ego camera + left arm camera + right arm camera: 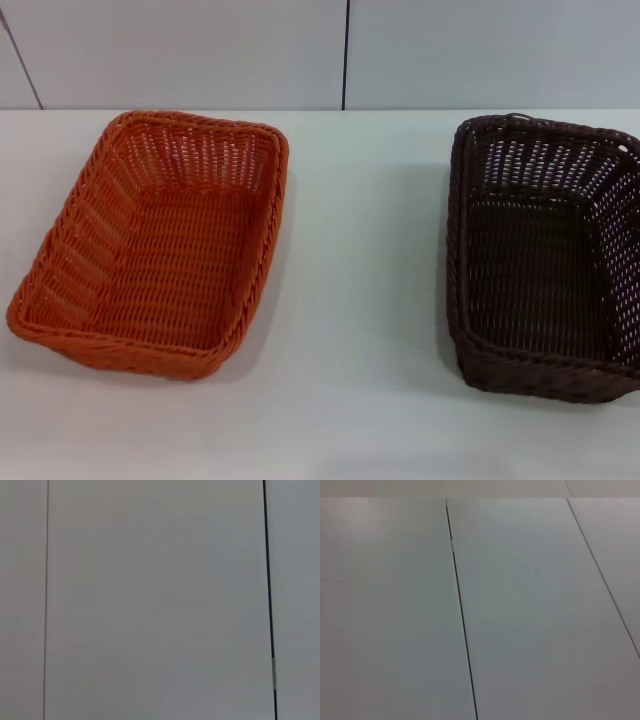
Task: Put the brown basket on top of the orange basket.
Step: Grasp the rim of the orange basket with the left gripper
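In the head view the orange basket [160, 245] lies on the white table [360, 300] at the left, turned slightly, with nothing inside it. The brown basket [545, 260] rests on the table at the right, its right side cut off by the picture's edge; it too holds nothing. A bare strip of table separates the two baskets. Neither gripper shows in any view. Both wrist views look only at pale wall panels with dark seams.
A pale panelled wall [340, 50] with a dark vertical seam rises behind the table's far edge. Table surface lies between the baskets and along the front.
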Controlling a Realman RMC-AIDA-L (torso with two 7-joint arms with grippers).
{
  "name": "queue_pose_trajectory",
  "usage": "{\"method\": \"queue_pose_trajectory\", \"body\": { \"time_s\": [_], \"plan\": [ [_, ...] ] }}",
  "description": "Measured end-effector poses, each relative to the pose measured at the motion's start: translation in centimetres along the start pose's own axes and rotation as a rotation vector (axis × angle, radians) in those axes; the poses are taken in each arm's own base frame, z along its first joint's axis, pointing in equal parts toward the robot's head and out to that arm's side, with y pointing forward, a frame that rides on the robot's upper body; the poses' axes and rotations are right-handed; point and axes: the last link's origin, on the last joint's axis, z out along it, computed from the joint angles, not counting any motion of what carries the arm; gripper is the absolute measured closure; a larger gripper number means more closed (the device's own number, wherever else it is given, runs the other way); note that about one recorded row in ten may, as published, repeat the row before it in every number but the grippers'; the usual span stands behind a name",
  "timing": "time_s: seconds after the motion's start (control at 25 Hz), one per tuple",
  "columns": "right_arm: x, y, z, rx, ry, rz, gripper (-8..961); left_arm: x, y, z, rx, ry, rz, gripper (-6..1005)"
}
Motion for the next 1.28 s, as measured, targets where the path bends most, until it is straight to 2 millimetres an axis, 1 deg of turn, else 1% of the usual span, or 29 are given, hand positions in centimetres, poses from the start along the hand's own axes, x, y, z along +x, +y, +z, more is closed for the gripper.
{"method": "queue_pose_trajectory", "body": {
  "time_s": [0.44, 0.6, 0.84, 1.04, 1.28],
  "plan": [
    [0.0, 0.0, 0.0, 0.002, -0.001, -0.001, 132, 0.1, 0.2, 0.2, -0.005, 0.003, 0.006, 187],
    [-0.1, 0.0, 0.0, -0.003, -0.007, 0.000, 131, 0.2, 0.6, 0.4, -0.022, 0.009, 0.011, 188],
    [-0.2, 0.0, -0.1, -0.003, -0.011, 0.000, 130, 1.4, 0.9, 1.4, -0.039, 0.067, 0.024, 188],
    [-0.1, 0.1, -0.3, 0.003, 0.000, 0.003, 131, 2.7, 2.2, 2.2, -0.104, 0.125, 0.047, 189],
    [0.0, 0.0, -0.4, 0.008, 0.011, 0.003, 132, 2.6, 2.6, 2.3, -0.117, 0.121, 0.045, 190]
  ]
}}
